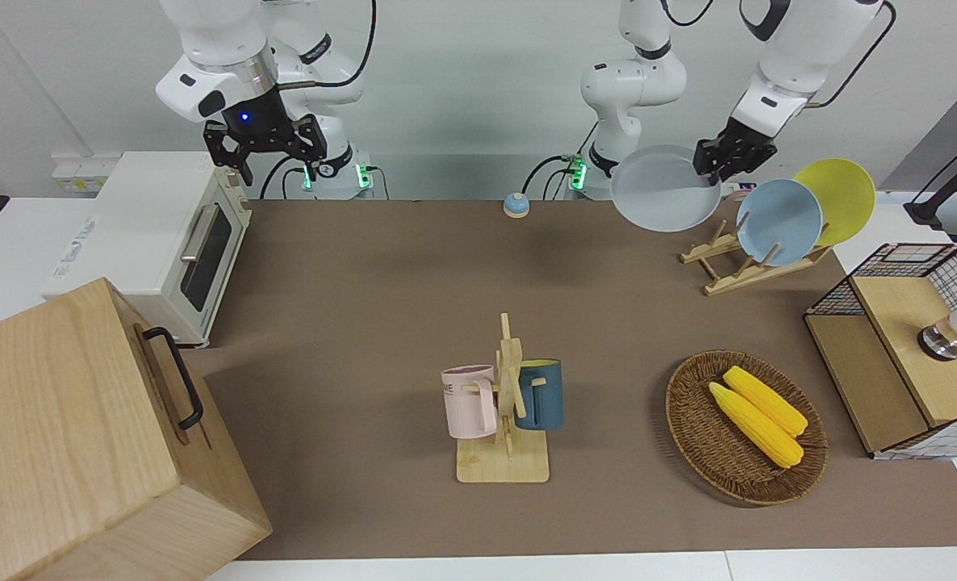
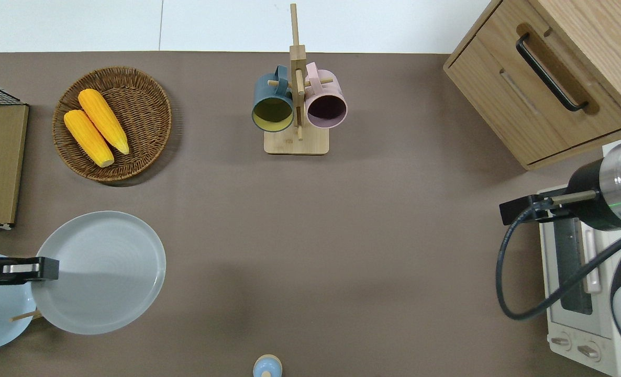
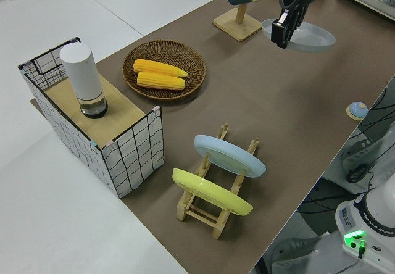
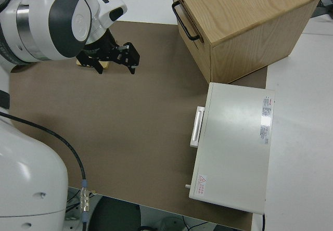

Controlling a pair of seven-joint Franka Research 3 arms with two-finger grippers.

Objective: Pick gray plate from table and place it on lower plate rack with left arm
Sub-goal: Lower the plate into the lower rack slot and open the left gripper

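Holding the round pale bluish-gray plate (image 1: 666, 188) by its rim, the left gripper (image 1: 733, 158) carries it nearly flat in the air, beside the small light-wood plate rack (image 1: 749, 265), whose empty slots lie toward the middle of the brown desk (image 1: 382, 307). Right arm parked.

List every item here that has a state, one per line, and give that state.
Gray plate: held in the air, roughly level.
Left end effector: shut on the gray plate's rim.
Right end effector: open, parked.
Blue plate: standing in the rack.
Yellow plate: standing in the rack.
Two mugs: hanging on the stand.
Oven door: closed.
Drawer: closed.
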